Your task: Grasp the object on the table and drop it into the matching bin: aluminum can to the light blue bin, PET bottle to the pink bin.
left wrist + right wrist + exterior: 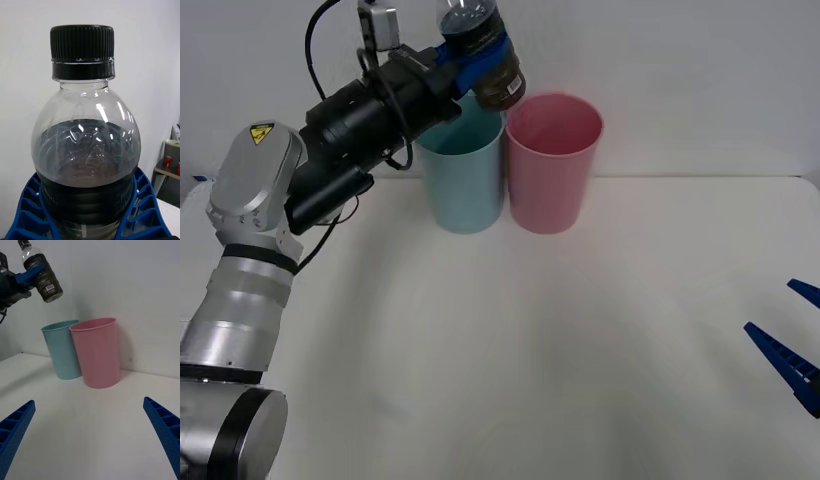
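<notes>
The left gripper (472, 62) is clamped around the PET bottle (485, 55), holding it tilted in the air — just above the rims where the light blue bin (464, 180) and pink bin (551, 165) touch. At about four o'clock on the table (580, 350), the right gripper (792, 335) waits with fingers apart

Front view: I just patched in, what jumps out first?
The left gripper holds the bottle up in the air, tilted, above the rims where the blue bin and pink bin stand side by side at the back of the table. The right gripper waits open, low at the table's right edge.
</notes>
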Tool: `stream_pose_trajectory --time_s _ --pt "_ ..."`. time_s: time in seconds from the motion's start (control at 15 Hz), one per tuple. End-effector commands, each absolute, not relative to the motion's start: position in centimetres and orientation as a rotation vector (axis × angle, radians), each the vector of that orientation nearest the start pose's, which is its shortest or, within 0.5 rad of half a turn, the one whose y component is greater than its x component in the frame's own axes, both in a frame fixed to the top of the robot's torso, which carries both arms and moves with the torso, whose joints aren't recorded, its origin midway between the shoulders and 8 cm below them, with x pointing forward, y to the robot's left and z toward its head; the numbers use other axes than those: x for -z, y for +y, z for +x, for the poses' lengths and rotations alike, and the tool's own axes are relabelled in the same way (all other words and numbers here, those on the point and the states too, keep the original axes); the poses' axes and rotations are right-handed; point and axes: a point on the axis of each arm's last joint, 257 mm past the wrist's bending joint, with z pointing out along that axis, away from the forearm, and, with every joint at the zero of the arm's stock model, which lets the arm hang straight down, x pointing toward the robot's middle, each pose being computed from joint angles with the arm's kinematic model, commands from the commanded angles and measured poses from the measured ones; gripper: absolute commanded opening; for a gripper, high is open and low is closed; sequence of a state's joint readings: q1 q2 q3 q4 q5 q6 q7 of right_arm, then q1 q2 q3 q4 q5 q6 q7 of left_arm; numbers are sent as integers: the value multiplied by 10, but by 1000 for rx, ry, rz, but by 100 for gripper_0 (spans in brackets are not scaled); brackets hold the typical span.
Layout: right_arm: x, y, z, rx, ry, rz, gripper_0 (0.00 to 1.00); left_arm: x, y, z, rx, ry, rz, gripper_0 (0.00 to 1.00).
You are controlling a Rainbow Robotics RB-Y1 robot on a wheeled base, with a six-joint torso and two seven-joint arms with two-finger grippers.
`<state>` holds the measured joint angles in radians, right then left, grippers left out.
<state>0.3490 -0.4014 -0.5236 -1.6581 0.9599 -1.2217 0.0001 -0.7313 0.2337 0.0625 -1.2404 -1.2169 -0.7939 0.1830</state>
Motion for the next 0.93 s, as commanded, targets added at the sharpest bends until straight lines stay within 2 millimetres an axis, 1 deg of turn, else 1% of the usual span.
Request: stream_pose_trajectory --time_s 0.07,0.33,0.47,0.73,0.87,0.93 --pt "169 -330 342 -567 1441 -465 100 -50 6 612 761 1125 640 3" --pt "169 -330 342 -567 1441 -465 100 -53 -31 631 666 1124 677 3" --pt "169 -330 342 -567 1441 -465 100 -57 -44 639 607 1126 667 3" --pt "169 -330 342 -567 1441 -465 100 -58 -57 648 532 1139 641 3" --pt "169 -330 342 -567 1441 -465 100 -57 -58 649 521 1145 633 3" --pt "169 -330 342 -567 1441 -465 100 -56 -59 650 519 1147 633 5"
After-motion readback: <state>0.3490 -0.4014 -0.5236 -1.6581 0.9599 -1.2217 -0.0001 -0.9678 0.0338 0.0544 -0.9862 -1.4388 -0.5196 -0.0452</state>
